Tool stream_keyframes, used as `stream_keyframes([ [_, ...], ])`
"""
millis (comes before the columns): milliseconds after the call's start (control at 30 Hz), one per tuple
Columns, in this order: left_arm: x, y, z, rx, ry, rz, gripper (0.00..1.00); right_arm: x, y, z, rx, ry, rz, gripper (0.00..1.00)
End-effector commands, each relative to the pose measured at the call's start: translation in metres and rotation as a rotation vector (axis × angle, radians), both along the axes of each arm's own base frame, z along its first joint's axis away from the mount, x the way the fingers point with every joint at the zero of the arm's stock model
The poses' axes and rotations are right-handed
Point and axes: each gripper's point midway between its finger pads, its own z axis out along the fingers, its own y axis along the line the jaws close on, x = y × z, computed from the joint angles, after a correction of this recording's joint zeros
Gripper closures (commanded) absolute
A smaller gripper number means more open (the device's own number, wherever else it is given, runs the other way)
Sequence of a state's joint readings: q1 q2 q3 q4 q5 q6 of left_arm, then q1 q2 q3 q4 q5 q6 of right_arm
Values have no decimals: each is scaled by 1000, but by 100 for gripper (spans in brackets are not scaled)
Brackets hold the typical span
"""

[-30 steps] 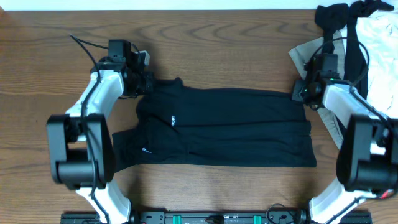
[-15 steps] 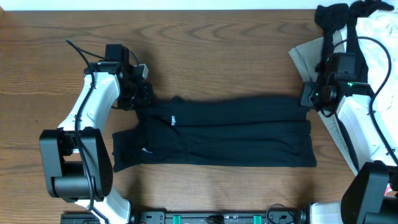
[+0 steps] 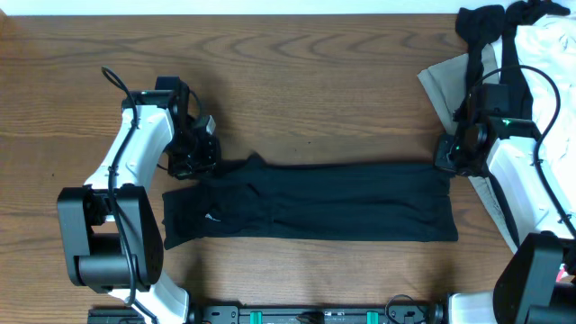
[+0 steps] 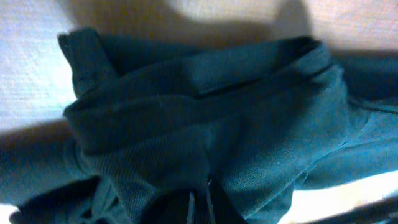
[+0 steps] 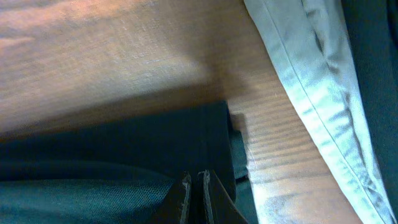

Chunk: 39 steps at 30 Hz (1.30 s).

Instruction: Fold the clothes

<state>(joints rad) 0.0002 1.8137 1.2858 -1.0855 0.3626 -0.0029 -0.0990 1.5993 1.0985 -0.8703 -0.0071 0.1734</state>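
The clothes (image 3: 315, 202), a black T-shirt, lie in a long folded band across the table's middle, with a small white mark near the left end. My left gripper (image 3: 200, 160) sits at the band's back left corner. In the left wrist view it (image 4: 200, 204) is shut on bunched black fabric (image 4: 205, 112). My right gripper (image 3: 447, 155) sits at the back right corner. In the right wrist view its jaws (image 5: 194, 186) are pinched together on the shirt's edge (image 5: 112, 162).
A beige garment (image 3: 441, 85) lies just behind and beside my right gripper, and its hem (image 5: 311, 93) fills the right side of the right wrist view. A white garment (image 3: 549, 54) and a dark bundle (image 3: 481, 22) lie at the back right corner.
Both grippers have moved toward the table's front, carrying the shirt's back edge over itself. The band is narrower and the chest logo is now covered.
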Motion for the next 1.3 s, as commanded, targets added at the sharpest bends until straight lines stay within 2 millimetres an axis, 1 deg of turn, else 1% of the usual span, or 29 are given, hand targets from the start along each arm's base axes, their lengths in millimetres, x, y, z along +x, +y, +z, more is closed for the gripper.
stream_keyframes([
  [0, -11, 4, 0, 9, 37, 7, 94, -7, -10, -9, -44, 48, -21, 93],
  [200, -22, 4, 2, 8, 80, 8, 93, -13, -12, -19, -53, 97, -22, 91],
  [300, -30, 4, 4, 8, 117, 7, 78, -15, -12, -23, -51, 117, -22, 89],
  [400, -39, 3, 6, 8, 155, 7, 73, -16, -12, -28, -49, 133, -21, 89],
  [433, -42, 3, 7, 8, 167, 7, 69, -16, -12, -29, -49, 137, -21, 89],
  [467, -43, 3, 7, 8, 173, 7, 67, -16, -12, -30, -48, 139, -21, 89],
  [633, -45, 3, 7, 8, 181, 6, 67, -17, -12, -30, -48, 141, -21, 89],
  [733, -42, 3, 6, 8, 165, 7, 67, -17, -12, -30, -48, 141, -21, 89],
  [767, -39, 3, 5, 8, 152, 7, 66, -17, -12, -30, -48, 141, -21, 88],
  [833, -30, 3, 3, 8, 113, 7, 59, -17, -12, -30, -48, 141, -21, 87],
  [1067, 0, 4, -1, 10, -10, 13, 51, -17, -12, -30, -48, 143, -21, 87],
  [1167, 8, 4, -2, 11, -41, 22, 44, -17, -12, -30, -48, 143, -20, 87],
  [1267, 13, 4, -2, 10, -64, 22, 43, -17, -12, -30, -48, 143, -20, 87],
])
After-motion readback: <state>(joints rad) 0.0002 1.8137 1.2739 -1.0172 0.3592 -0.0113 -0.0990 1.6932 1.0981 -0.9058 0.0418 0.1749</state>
